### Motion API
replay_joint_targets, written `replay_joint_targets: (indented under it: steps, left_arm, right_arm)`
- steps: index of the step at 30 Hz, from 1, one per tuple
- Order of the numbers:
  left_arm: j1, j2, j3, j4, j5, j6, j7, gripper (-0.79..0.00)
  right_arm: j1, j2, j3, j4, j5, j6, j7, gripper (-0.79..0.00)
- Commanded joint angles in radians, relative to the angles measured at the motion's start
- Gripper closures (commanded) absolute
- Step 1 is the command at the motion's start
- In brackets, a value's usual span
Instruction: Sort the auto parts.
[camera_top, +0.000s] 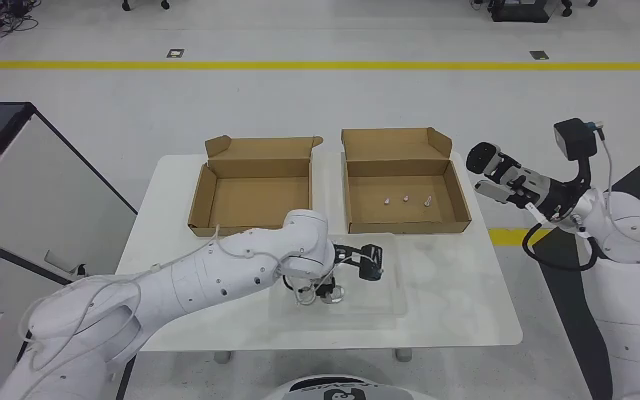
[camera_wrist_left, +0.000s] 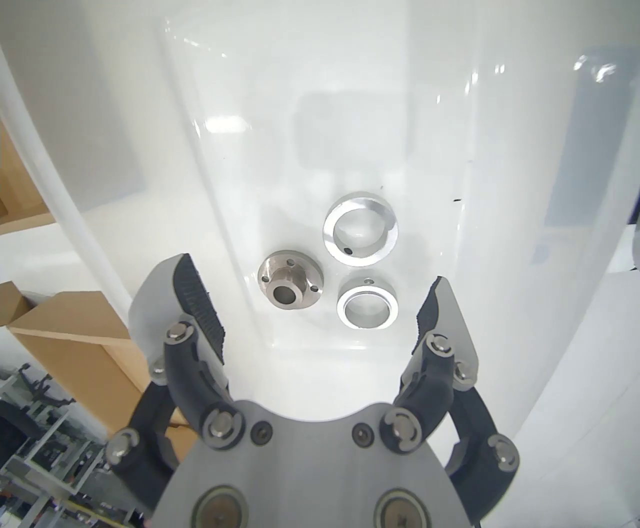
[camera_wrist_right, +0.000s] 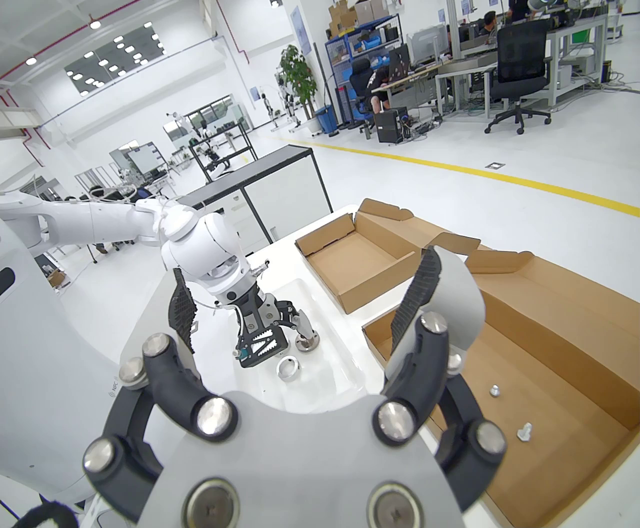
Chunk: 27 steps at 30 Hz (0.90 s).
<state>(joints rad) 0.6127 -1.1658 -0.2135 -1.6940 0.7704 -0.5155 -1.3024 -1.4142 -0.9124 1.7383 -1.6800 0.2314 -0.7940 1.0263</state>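
Parts mid-frame in tray: flanged hub, large ring, small ring. Probably rigid, slick, dense; best pinched across outer rims. Left gripper spread wide above; right gripper likewise.

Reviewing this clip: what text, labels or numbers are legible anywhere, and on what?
None legible.
Small marking on the right gripper: too small to read.
Wall posters: blurred.
Metal parts, cardboard boxes: no print visible.
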Motion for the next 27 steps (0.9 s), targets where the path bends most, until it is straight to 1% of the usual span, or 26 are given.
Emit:
replay_joint_targets:
  steps: [1, 4, 7, 11, 17, 19, 21, 22, 23, 24, 25, 27]
  left_arm:
    - [-0.008, 0.001, 0.013, 0.007, -0.004, -0.016, 0.014, -0.785]
    - [-0.03, -0.006, 0.043, 0.009, -0.015, -0.021, 0.019, -0.785]
    - [-0.024, -0.018, 0.043, 0.016, -0.023, -0.024, 0.022, -0.785]
    - [-0.026, -0.035, 0.043, 0.051, -0.036, -0.041, 0.039, -0.785]
    - [-0.019, -0.065, 0.043, 0.088, -0.019, -0.033, 0.031, -0.785]
    - [-0.011, -0.074, 0.043, 0.103, -0.011, -0.034, 0.032, -0.693]
    - [-0.002, -0.083, 0.043, 0.116, -0.001, -0.035, 0.032, -0.634]
    - [0.002, -0.088, 0.043, 0.122, 0.006, -0.036, 0.034, -0.545]
    - [0.005, -0.092, 0.043, 0.129, 0.013, -0.037, 0.034, -0.517]
    - [0.009, -0.095, 0.043, 0.135, 0.019, -0.036, 0.034, -0.514]
    - [0.012, -0.099, 0.043, 0.141, 0.025, -0.036, 0.033, -0.456]
    - [0.016, -0.106, 0.043, 0.149, 0.035, -0.035, 0.032, -0.431]
  right_arm:
    - [0.0, 0.0, 0.0, 0.0, 0.0, 0.0, 0.0, -0.785]
    - [0.0, 0.0, 0.0, 0.0, 0.0, 0.0, 0.0, -0.785]
    - [0.0, 0.0, 0.0, 0.0, 0.0, 0.0, 0.0, -0.785]
    - [0.0, 0.0, 0.0, 0.0, 0.0, 0.0, 0.0, -0.785]
    - [0.0, 0.0, 0.0, 0.0, 0.0, 0.0, 0.0, -0.785]
    - [0.0, 0.0, 0.0, 0.0, 0.0, 0.0, 0.0, -0.785]
    - [0.0, 0.0, 0.0, 0.0, 0.0, 0.0, 0.0, -0.785]
    - [0.0, 0.0, 0.0, 0.0, 0.0, 0.0, 0.0, -0.785]
    - [0.0, 0.0, 0.0, 0.0, 0.0, 0.0, 0.0, -0.785]
    - [0.0, 0.0, 0.0, 0.0, 0.0, 0.0, 0.0, -0.785]
    - [0.0, 0.0, 0.0, 0.0, 0.0, 0.0, 0.0, -0.785]
    - [0.0, 0.0, 0.0, 0.0, 0.0, 0.0, 0.0, -0.785]
